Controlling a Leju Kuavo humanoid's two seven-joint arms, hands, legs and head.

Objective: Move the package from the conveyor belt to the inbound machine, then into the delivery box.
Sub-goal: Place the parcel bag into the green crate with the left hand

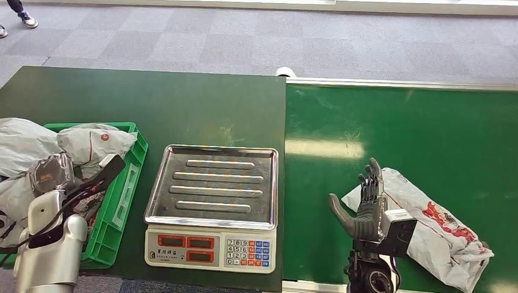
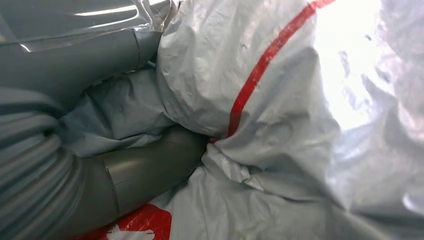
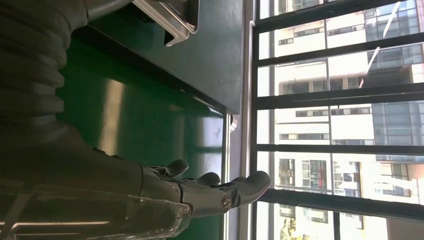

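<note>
The package (image 1: 437, 229), a crumpled grey-white mailer with red print, lies on the green conveyor belt (image 1: 397, 134), just beside the right hand (image 1: 361, 210) on its outer side; the hand stands upright with its fingers (image 1: 371, 180) straight and apart, thumb spread toward the scale, holding nothing; whether the backs of the fingers touch the bag I cannot tell. The step in hand, as I judge it, is the pick from the belt; to do it well the palm should turn toward the bag, the fingers should go over a bunched fold rather than the flat slippery skin, and the thumb should close from underneath so the soft film does not slide out; lift only once the fold is pinched firm, then carry it past the thumb side to the steel tray of the scale (image 1: 214, 186) on the dark counter (image 1: 140, 104).

The left hand (image 2: 125, 175) shows in its wrist view buried among grey bags (image 2: 260, 120) with a red stripe, thumb pressed against the film; whether it grips anything I cannot tell; the head view places that arm over the green crate (image 1: 119, 201) of parcels. The right wrist view adds the fingertips (image 3: 250, 182) held clear above the belt, and windows beyond.
</note>
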